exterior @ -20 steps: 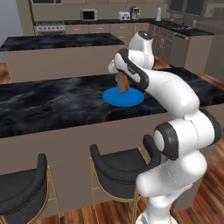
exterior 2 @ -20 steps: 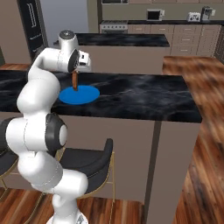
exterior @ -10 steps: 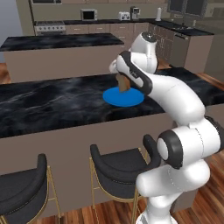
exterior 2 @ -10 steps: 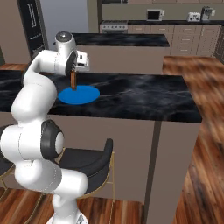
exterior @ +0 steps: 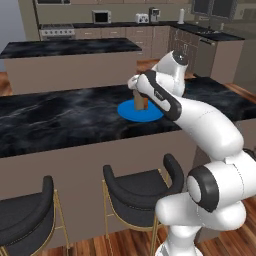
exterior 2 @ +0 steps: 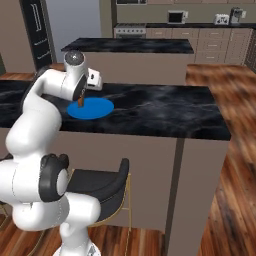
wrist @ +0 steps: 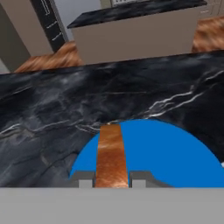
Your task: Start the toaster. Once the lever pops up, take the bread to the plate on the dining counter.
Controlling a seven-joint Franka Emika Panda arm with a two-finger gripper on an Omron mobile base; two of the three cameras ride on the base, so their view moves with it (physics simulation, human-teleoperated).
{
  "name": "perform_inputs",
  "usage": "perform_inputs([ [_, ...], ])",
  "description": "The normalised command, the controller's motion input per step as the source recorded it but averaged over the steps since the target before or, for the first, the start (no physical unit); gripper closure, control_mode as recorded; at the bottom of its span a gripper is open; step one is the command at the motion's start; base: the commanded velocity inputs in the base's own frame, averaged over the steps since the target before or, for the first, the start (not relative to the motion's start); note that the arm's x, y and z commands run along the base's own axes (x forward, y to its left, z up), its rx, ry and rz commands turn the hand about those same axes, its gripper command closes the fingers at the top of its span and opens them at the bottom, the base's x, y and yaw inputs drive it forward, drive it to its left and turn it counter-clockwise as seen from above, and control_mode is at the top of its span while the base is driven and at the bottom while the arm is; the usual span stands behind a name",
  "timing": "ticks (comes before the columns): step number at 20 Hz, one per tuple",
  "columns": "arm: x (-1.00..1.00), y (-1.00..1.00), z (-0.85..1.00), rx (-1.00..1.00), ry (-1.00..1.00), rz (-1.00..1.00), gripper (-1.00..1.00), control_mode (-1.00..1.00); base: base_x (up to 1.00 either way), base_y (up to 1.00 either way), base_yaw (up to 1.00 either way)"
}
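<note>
My gripper [exterior: 141,99] [exterior 2: 81,97] [wrist: 112,178] is shut on the bread [exterior: 142,104] [exterior 2: 80,102] [wrist: 111,153], a small tan slice with an orange-brown crust, held upright on edge. The slice hangs over the left part of the blue plate [exterior: 127,110] [exterior 2: 97,108] [wrist: 170,153], which lies on the black marble dining counter [exterior: 60,120] [exterior 2: 165,107] [wrist: 65,100]. I cannot tell whether the slice's lower end touches the plate. The silver-white toaster [exterior: 142,18] [exterior 2: 221,19] stands far off on the back kitchen counter.
Dark bar stools [exterior: 142,185] [exterior 2: 100,185] stand under the dining counter's near side. A second marble-topped island [exterior: 70,47] [exterior 2: 130,45] lies behind it. The back wall holds a microwave [exterior: 101,16] and a black coffee machine [exterior: 154,14]. The dining counter ends at the right [exterior 2: 222,132].
The gripper has lowered the bread a little toward the plate, and the arm's elbow has shifted. The grip stays shut on the slice.
</note>
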Motion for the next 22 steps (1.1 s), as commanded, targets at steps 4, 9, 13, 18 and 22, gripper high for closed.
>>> perform_inputs([
  [4, -0.06, 0.0, -0.01, 0.06, -0.09, -0.05, 1.0, -1.0, 0.0, 0.0, 0.0],
  [9, 0.0, 0.0, 0.0, 0.0, -0.18, -0.01, 1.0, -1.0, 0.0, 0.0, 0.0],
  [13, 0.0, 0.0, 0.0, 0.0, -0.18, 0.0, 1.0, -1.0, 0.0, 0.0, 0.0],
  [18, -0.04, 0.0, 0.0, 0.0, -0.06, 0.0, 1.0, -1.0, 0.0, 0.0, 0.0],
  [22, -0.12, 0.0, 0.0, 0.0, -0.01, 0.0, 1.0, -1.0, 0.0, 0.0, 0.0],
])
